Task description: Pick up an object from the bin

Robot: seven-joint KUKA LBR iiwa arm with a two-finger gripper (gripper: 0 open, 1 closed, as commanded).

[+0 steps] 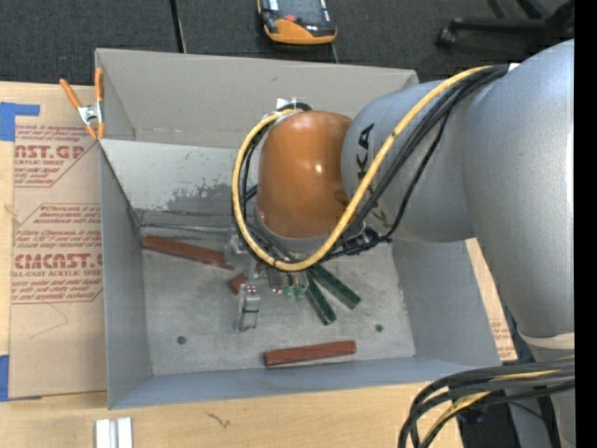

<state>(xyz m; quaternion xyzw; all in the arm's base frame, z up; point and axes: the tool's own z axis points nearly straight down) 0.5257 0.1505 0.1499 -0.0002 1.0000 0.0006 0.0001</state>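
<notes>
Stage: pick not done, lift still ahead | my tool (pixel 248 308) low over bin (pixel 168 320) floor, spread or pressed together I cannot tell | brown bar (pixel 183 248) left of tool, green sticks (pixel 328 292) just right, second brown bar (pixel 310 353) nearer the camera, all lying loose.

A robotics lab: an industrial arm (pixel 504 157) over a metal bin (pixel 187 91), office-chair base (pixel 508 3) on dark floor (pixel 93 7).
</notes>
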